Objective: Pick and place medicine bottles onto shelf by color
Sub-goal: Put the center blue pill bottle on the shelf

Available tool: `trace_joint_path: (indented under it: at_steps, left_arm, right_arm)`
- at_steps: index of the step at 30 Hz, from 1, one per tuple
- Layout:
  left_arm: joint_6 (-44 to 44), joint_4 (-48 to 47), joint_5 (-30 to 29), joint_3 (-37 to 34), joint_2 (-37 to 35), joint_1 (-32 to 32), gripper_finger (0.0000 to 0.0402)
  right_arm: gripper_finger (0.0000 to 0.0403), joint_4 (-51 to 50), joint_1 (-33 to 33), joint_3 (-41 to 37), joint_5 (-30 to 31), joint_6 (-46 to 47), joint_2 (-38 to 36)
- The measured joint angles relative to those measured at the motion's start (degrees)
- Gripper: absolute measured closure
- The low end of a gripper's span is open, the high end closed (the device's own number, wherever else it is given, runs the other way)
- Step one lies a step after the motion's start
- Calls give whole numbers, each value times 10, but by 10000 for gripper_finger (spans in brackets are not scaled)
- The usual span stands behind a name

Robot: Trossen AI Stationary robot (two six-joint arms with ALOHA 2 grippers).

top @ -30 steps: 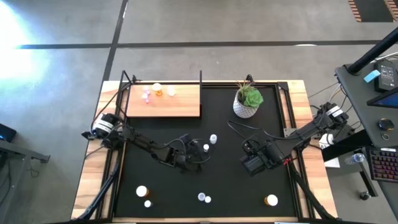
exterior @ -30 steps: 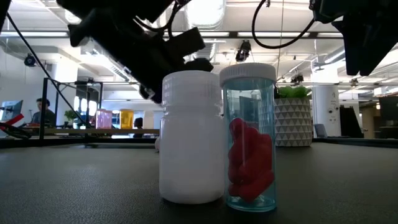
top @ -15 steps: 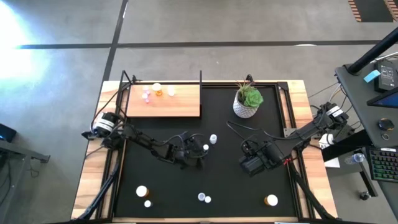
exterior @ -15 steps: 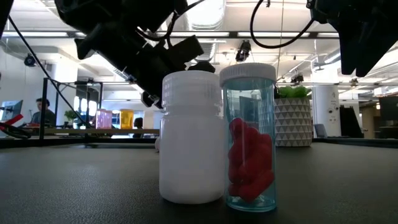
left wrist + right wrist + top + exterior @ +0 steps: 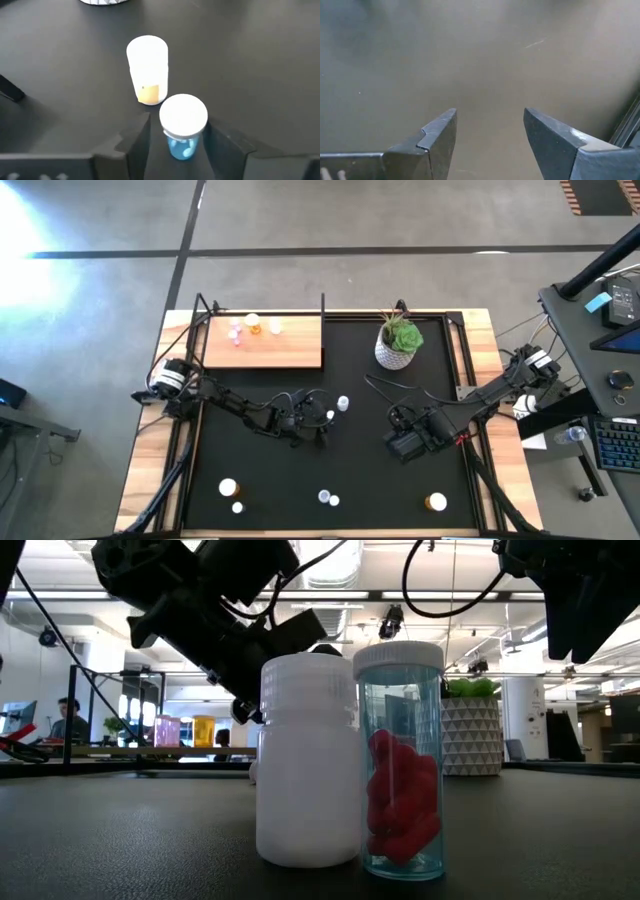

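My left gripper is open at mid-table. Its fingers stand on either side of a pale blue-green, white-capped bottle, which stands upright on the black mat. I cannot tell whether they touch it. A white bottle stands just beyond it. The wooden shelf at the far left carries several small bottles. My right gripper is open over bare mat at the right.
A white-potted plant stands at the far middle. More bottles stand near the front edge: two at the left, a white and a blue pair close before the low camera, and an orange one.
My left gripper has shifted a little toward the table's far edge, around the blue-green bottle. The bottles have stayed where they were.
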Motion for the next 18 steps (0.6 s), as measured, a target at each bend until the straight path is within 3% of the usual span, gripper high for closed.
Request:
trace_joint_path:
  at_steps: [8,18]
  left_arm:
    - [0,1,19,0,0,3,312]
    - [0,6,44,0,-21,3,317]
  right_arm:
    - [181,0,-1,0,1,-1,0]
    - [182,0,-1,0,1,-2,0]
